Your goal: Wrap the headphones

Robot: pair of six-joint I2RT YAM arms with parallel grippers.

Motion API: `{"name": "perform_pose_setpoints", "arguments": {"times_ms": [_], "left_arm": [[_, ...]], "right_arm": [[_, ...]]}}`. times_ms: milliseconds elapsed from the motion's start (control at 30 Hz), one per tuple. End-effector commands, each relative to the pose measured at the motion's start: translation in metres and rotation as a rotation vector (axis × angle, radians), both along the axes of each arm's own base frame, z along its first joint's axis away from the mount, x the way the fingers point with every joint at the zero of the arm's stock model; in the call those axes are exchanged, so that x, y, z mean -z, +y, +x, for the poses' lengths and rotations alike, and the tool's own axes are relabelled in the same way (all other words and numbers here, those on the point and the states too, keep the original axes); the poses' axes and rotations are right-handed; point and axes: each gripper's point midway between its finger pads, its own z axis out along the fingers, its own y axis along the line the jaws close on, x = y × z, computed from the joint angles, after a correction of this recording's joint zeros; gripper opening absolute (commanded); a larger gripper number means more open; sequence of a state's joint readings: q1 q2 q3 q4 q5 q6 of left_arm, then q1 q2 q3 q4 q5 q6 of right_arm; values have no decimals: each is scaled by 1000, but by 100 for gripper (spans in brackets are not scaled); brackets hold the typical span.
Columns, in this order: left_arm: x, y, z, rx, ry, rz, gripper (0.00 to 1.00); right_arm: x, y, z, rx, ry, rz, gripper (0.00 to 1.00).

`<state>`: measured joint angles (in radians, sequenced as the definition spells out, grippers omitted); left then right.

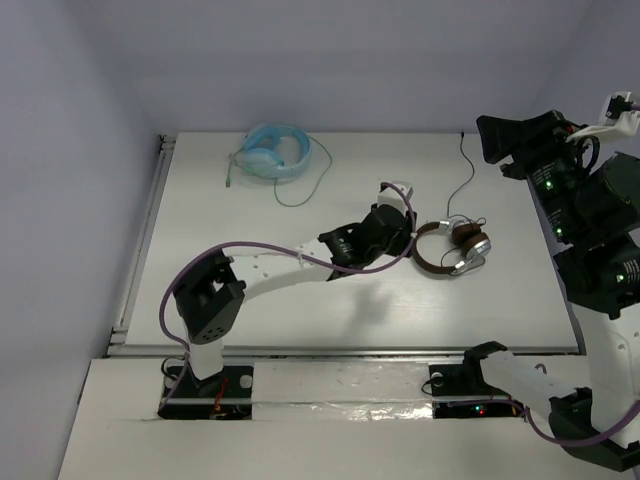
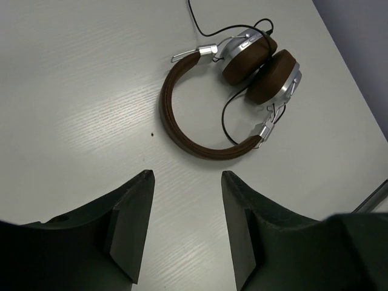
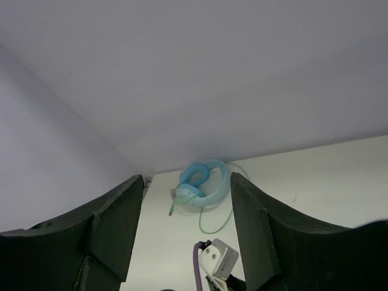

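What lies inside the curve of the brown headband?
Inside the headband: bare table and a bend of the thin dark cable. The ear pads hide whatever lies beneath them.

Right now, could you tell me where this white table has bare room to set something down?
Bare: the patch between the light blue headphones and the left arm; the strip from the brown-and-silver headphones to the table's near edge. Crowded: around them, between the open left gripper and thin dark cable.
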<state>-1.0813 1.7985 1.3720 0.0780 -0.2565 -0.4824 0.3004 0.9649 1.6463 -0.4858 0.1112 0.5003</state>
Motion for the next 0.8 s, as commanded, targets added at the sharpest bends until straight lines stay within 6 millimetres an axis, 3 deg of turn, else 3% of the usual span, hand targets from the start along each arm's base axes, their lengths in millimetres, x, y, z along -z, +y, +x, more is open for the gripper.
{"name": "perform_pose_setpoints", "arguments": {"times_ms": [0,133,200,233,267,300,333,367,433,500,533,567,633,667,733,767], "left_arm": [[-40,-18,7,-12,-61,-91,47],[-30,-25,14,-65,-50,-56,48],[-32,-24,18,-115,-60,-50,40],[-24,-28,16,-121,-54,-29,34],[-32,-28,24,-162,-74,-34,21],[-25,-27,20,-170,-67,4,15],[-14,-31,20,-177,-63,34,10],[-23,-33,25,-201,-76,27,0],[-3,-36,29,-216,-60,83,0],[-4,-45,28,-211,-62,90,0],[10,-51,25,-206,-62,126,0],[-4,-55,28,-238,-96,119,0],[21,-53,33,-260,-88,214,0],[12,-58,36,-279,-89,189,1],[32,-61,38,-283,-74,230,15],[29,-66,39,-286,-76,213,29]], "right_arm": [[-25,8,-10,-61,-87,-1,65],[-33,15,-18,-113,-124,12,65],[-40,23,-27,-166,-154,-3,46],[-42,23,-29,-170,-160,-4,31],[-43,22,-30,-168,-164,-4,3],[-45,19,-31,-152,-168,-4,0],[-50,17,-34,-144,-180,-1,0],[-51,15,-35,-139,-181,-4,0],[-57,11,-39,-122,-192,-6,0],[-56,7,-40,-99,-182,-13,0],[-57,5,-43,-96,-188,-16,0],[-54,5,-43,-95,-182,-23,0],[-50,-2,-43,-55,-179,-30,0],[-41,-3,-37,-44,-159,-36,1],[-34,-3,-33,-37,-141,-42,8],[-30,-1,-33,-45,-133,-46,21]]}}
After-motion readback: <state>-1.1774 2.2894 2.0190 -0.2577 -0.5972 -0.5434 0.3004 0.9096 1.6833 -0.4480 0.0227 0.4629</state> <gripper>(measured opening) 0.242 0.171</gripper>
